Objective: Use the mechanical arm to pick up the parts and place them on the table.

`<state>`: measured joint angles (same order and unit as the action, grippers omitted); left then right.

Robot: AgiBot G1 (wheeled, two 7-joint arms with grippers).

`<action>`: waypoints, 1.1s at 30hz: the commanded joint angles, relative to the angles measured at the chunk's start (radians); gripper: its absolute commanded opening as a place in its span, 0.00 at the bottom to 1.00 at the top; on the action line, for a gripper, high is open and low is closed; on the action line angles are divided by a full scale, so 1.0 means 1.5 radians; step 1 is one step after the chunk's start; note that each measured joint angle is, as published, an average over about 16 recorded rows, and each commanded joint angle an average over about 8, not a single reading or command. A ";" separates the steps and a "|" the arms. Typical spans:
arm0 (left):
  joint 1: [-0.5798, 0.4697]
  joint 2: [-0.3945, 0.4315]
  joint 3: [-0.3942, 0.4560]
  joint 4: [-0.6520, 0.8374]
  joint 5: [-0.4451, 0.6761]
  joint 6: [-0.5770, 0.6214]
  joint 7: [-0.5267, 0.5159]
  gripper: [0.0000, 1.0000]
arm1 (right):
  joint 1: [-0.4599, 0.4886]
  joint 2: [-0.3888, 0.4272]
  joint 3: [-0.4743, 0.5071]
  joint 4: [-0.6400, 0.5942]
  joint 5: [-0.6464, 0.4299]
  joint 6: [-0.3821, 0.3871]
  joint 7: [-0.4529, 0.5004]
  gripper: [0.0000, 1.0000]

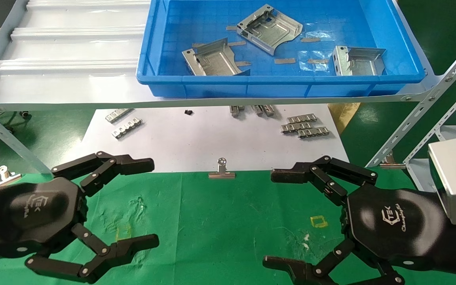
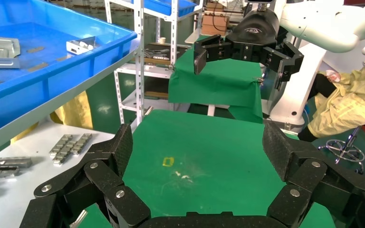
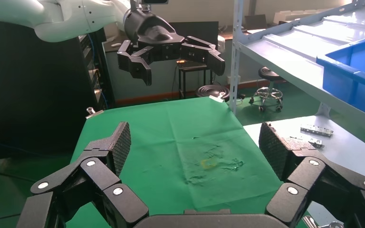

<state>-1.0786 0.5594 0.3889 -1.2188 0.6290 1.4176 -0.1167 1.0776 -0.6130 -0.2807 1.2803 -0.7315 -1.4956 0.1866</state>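
Note:
Three silvery sheet-metal parts lie in a blue bin [image 1: 196,85] on the grey shelf: one at the left [image 1: 212,61], one at the middle back [image 1: 269,29], one at the right [image 1: 356,61]. My left gripper [image 1: 149,202] hovers open and empty over the green cloth table [image 1: 220,221] at the near left. My right gripper [image 1: 271,219] hovers open and empty over the cloth at the near right. The left wrist view shows bare cloth between the left gripper's [image 2: 197,145] fingers, and the right gripper [image 2: 247,47] farther off. The right wrist view shows the same between the right gripper's [image 3: 195,142] fingers.
A white paper sheet [image 1: 196,146] under the shelf holds several small toothed metal strips [image 1: 303,126]. A silver binder clip [image 1: 222,171] sits at its front edge. The slotted shelf leg [image 1: 422,114] slants down at the right. A yellow square outline [image 1: 318,221] marks the cloth.

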 commanded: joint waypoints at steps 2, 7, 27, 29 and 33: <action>0.000 0.000 0.000 0.000 0.000 0.000 0.000 1.00 | 0.000 0.000 0.000 0.000 0.000 0.000 0.000 1.00; 0.000 0.000 0.000 0.000 0.000 0.000 0.000 1.00 | 0.000 0.000 0.000 0.000 0.000 0.000 0.000 1.00; 0.000 0.000 0.000 0.000 0.000 0.000 0.000 0.00 | 0.000 0.000 0.000 0.000 0.000 0.000 0.000 1.00; 0.000 0.000 0.000 0.000 0.000 0.000 0.000 0.00 | 0.000 0.000 0.000 0.000 0.000 0.000 0.000 1.00; 0.000 0.000 0.000 0.000 0.000 0.000 0.000 0.00 | 0.000 0.000 0.000 0.000 0.000 0.000 0.000 1.00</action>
<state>-1.0786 0.5594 0.3889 -1.2188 0.6290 1.4176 -0.1167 1.0776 -0.6130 -0.2807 1.2803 -0.7315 -1.4956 0.1866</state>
